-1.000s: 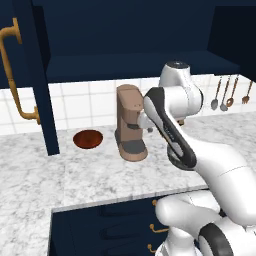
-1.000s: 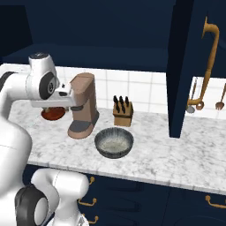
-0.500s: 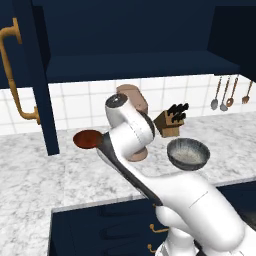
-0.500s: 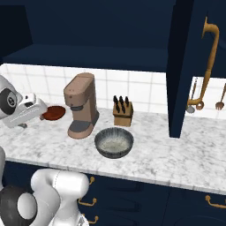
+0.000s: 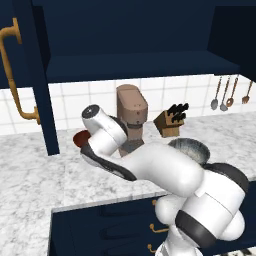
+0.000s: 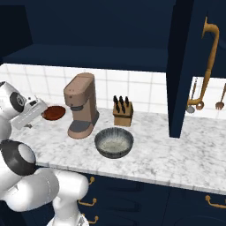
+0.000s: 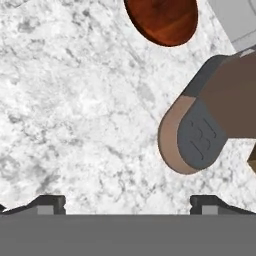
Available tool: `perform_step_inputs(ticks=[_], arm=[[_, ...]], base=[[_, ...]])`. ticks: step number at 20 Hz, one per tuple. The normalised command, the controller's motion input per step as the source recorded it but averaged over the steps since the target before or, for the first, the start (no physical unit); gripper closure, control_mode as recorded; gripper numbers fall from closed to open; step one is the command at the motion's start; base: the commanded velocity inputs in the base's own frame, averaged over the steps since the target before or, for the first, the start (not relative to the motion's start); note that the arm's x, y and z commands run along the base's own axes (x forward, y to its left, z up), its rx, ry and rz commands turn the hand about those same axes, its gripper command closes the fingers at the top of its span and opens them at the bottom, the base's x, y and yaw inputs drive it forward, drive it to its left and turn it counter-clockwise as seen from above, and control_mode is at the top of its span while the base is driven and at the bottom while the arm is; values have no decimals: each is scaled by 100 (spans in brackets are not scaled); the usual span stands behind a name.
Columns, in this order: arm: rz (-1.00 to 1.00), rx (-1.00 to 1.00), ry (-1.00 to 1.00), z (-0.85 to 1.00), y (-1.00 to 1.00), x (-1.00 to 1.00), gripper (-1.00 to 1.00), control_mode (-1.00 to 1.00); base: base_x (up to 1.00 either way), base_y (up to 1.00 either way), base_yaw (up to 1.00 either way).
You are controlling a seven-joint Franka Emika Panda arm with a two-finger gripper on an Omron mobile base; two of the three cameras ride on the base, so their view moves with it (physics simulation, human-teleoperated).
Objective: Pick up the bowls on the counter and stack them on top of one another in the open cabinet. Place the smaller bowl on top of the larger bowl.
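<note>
The smaller bowl (image 6: 54,113), reddish-brown, rests on the counter (image 6: 176,154) left of a brown coffee machine. In the hand view the smaller bowl (image 7: 161,20) lies at the top edge, well beyond my gripper (image 7: 128,206), which is open and empty over bare marble. My hand (image 6: 28,114) hovers just right of and in front of that bowl. The larger bowl (image 6: 114,142), dark grey with a speckled inside, sits in front of the coffee machine; my arm hides part of the larger bowl (image 5: 192,146). Above, the cabinet (image 5: 135,65) stands open, its shelf bare.
The coffee machine (image 6: 81,106) stands between the bowls, and its base (image 7: 200,135) is close on the right in the hand view. A knife block (image 6: 122,112) is by the tiled wall. Cabinet doors with brass handles (image 5: 12,75) (image 6: 209,57) hang at both sides. Utensils (image 5: 230,92) hang at right.
My arm has swung left past the coffee machine and lowered, bringing the hand over the counter near the reddish-brown bowl. Both bowls have stayed in place.
</note>
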Motion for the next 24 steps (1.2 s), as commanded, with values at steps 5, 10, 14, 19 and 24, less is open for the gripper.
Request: perform_step_inputs(ticks=[5,10,14,19,24], arm=[[24,-4,6,-55,8,100,-100,-100],[11,-4,9,-55,31,100,-100,-100],[10,-6,1,-29,37,84,-100,-100],[10,-11,0,-26,36,58,-100,-100],[10,-9,0,-37,25,63,-100,-100]], base=[[0,0,0],[0,0,0],[0,0,0],[0,0,0],[0,0,0]])
